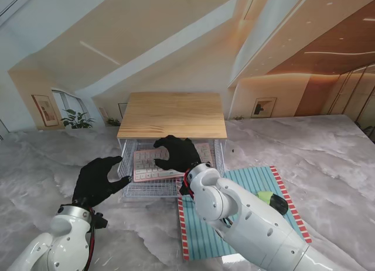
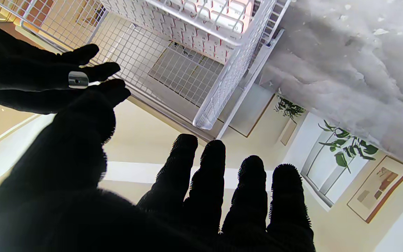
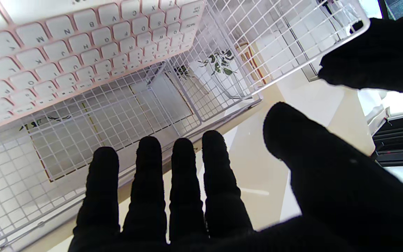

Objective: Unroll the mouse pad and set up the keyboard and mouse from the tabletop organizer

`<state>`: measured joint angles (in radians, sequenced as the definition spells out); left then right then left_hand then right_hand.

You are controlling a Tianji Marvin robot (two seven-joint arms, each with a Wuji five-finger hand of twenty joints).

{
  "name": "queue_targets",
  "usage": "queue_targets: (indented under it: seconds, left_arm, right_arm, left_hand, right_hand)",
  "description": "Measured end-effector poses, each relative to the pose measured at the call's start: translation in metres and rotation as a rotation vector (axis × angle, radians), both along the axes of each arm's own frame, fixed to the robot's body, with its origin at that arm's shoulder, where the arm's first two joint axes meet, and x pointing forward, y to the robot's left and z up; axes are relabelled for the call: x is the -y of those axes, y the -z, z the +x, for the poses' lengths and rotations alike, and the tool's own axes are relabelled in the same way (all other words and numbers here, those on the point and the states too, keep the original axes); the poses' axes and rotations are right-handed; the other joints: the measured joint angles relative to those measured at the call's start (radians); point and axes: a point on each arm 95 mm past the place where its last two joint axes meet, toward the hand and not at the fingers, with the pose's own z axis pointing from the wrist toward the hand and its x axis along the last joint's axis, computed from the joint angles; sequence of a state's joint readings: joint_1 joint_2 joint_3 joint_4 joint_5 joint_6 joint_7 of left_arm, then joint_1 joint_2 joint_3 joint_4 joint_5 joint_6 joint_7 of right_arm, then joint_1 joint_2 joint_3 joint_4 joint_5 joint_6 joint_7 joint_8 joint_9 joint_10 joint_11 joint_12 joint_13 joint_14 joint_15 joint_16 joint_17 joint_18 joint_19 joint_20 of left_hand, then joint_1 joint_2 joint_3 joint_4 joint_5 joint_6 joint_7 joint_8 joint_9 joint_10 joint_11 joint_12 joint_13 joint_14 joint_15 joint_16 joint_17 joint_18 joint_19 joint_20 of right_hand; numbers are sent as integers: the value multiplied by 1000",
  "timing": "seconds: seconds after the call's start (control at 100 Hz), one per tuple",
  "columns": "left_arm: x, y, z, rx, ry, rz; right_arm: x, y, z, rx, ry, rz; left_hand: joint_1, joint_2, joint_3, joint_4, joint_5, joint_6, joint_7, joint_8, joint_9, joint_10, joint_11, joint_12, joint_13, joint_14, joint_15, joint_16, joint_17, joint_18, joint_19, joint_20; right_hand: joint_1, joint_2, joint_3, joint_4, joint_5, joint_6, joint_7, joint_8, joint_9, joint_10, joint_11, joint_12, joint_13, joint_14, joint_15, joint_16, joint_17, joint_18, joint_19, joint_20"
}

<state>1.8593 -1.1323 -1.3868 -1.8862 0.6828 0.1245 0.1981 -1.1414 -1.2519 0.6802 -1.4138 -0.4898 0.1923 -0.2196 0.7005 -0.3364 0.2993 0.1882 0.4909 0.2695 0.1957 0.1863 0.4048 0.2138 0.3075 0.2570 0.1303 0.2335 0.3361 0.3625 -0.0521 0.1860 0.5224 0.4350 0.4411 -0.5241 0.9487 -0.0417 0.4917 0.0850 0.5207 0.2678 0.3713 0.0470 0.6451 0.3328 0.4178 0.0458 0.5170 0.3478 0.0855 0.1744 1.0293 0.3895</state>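
Grey marbled desk (image 1: 328, 160) carries wire organizer (image 1: 170, 189) with wooden top, and unrolled striped mouse pad (image 1: 252, 183) just beside it.

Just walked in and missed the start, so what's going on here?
The striped mouse pad already lies unrolled on the table, with the mouse on it. Both hands are at the wire organizer: the right hand reaches over the pink keyboard in its drawer, fingers open, while the left hand hovers open beside the basket.
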Motion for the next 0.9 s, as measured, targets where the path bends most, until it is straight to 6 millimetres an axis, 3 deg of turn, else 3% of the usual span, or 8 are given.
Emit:
queue_targets:
  seconds: [0.16,0.55,0.72,0.9]
  left_arm:
    - [5,-3,7,3,-31,29]
    - [12,-7,19,-13,-86,107]
    - [13,-6,24,-40,-104,131]
    - [11,-4,29,-56,-121,141]
  right_arm:
    - [5,-1,-3,-16,13,-9]
    - [2,0,-1,-38,15,-33]
    - [-4,1,4,-51,12,-47]
    - [-10,1,11,-66,3,-66]
  left_hand:
    - [0,-16,0,0,-1,29,0,-9,0,37,2,0,1,58,90,12,-3,42,192,-17]
    - [-1,-31,36,0,-25,78,-9,-17,-36,83,26,11,2,86,152,21,-12,62,308,-17]
    - [-1,-41,50,0,-20,101,-11,-24,-36,121,29,16,3,105,191,32,-15,74,396,20]
    - [9,-42,84,1,0,116,-11,-24,-30,123,49,20,34,127,213,36,-23,86,446,42]
  right_hand:
    - [0,0,0,0,0,0,-11,0,0,0,0,0,0,0,0,0,0,2,2,0]
    - [0,0,0,8,0,0,-11,1,0,0,0,0,0,0,0,0,0,2,12,0]
    - [0,0,0,8,0,0,-11,1,0,0,0,0,0,0,0,0,1,2,13,0]
    - [0,0,0,9,0,0,-11,1,0,0,0,0,0,0,0,0,1,2,13,0]
